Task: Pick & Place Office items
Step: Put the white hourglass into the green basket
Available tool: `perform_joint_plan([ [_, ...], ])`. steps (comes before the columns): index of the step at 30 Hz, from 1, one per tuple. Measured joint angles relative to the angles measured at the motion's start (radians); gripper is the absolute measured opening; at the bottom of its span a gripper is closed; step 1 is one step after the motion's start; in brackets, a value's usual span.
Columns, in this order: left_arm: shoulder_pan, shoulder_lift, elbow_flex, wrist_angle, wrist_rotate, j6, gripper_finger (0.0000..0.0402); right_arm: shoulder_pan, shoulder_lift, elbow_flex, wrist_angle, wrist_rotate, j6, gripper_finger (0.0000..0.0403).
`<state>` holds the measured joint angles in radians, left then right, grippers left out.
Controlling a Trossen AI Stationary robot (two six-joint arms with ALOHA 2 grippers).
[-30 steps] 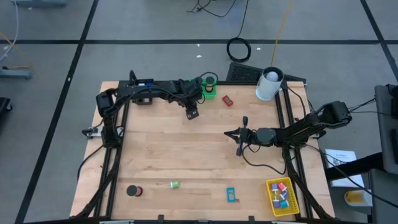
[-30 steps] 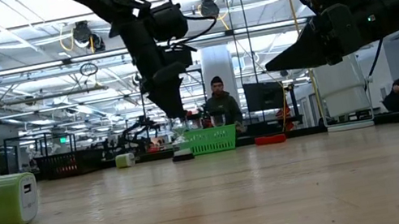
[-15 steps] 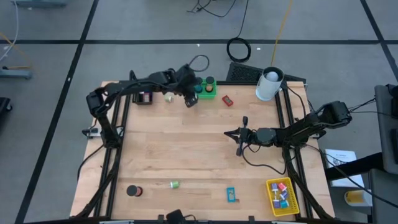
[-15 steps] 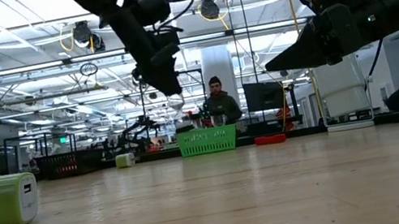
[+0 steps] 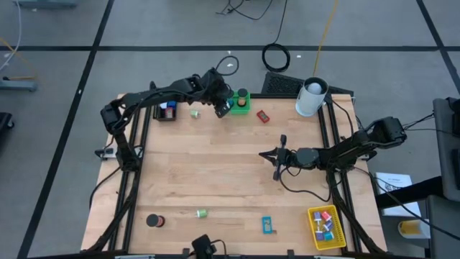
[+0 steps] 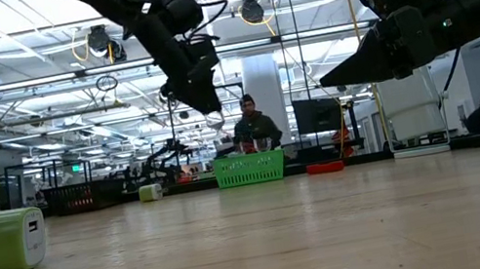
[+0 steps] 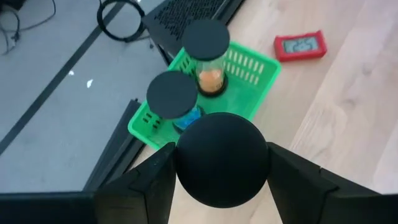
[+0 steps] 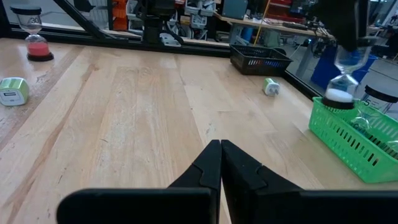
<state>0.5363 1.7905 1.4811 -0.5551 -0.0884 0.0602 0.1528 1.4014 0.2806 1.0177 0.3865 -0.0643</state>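
Left end effector [image 5: 221, 108]: clenched on a black-capped sand timer [image 7: 222, 158], hovering above green bin [image 7: 252, 67].
Right end effector [image 5: 277, 155]: fingers closed, empty, over mid-tabletop [image 5: 215, 173].
Done: two timers in green bin; clips in yellow bin [image 5: 314, 229].
Left: red sand timer, charger [image 5: 202, 213], cyan block [image 5: 267, 225], red block [image 5: 263, 116].
Obstruction: none apparent; white cylinder [image 5: 311, 98] stands clear.

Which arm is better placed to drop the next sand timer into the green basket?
Left. The left claw grips a black-capped sand timer, held up close to the green basket. The right claw is shut and empty over mid-table.
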Motion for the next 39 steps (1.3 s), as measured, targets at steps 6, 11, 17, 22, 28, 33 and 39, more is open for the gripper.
perform_joint_plan([
  [6, 0.019, 0.036, 0.000, 0.037, -0.015, -0.016, 0.0218, 0.000, 0.000, 0.000, 0.000, 0.000, 0.000, 0.0001],
  [11, 0.025, 0.047, 0.000, 0.044, -0.001, -0.018, 0.0218, 0.000, 0.000, 0.000, 0.001, 0.000, 0.000, 0.0001],
  [17, 0.037, 0.055, 0.000, 0.039, 0.015, -0.045, 0.0218, 0.000, 0.000, 0.000, 0.001, -0.004, 0.000, 0.0001],
  [22, 0.038, 0.056, 0.000, 0.037, 0.019, -0.057, 0.0218, 0.000, 0.000, 0.000, 0.001, -0.005, 0.000, 0.0001],
  [28, 0.035, 0.056, 0.000, 0.038, 0.053, -0.070, 0.0218, 0.000, 0.000, 0.000, 0.002, -0.005, 0.000, 0.0001],
  [33, 0.032, 0.056, 0.000, 0.036, 0.032, -0.072, 0.0218, 0.000, 0.000, 0.000, 0.002, -0.005, 0.000, 0.0001],
  [39, 0.033, 0.056, 0.000, 0.033, 0.035, -0.079, 0.0218, 0.001, 0.000, 0.000, 0.002, -0.005, 0.000, 0.0001],
])
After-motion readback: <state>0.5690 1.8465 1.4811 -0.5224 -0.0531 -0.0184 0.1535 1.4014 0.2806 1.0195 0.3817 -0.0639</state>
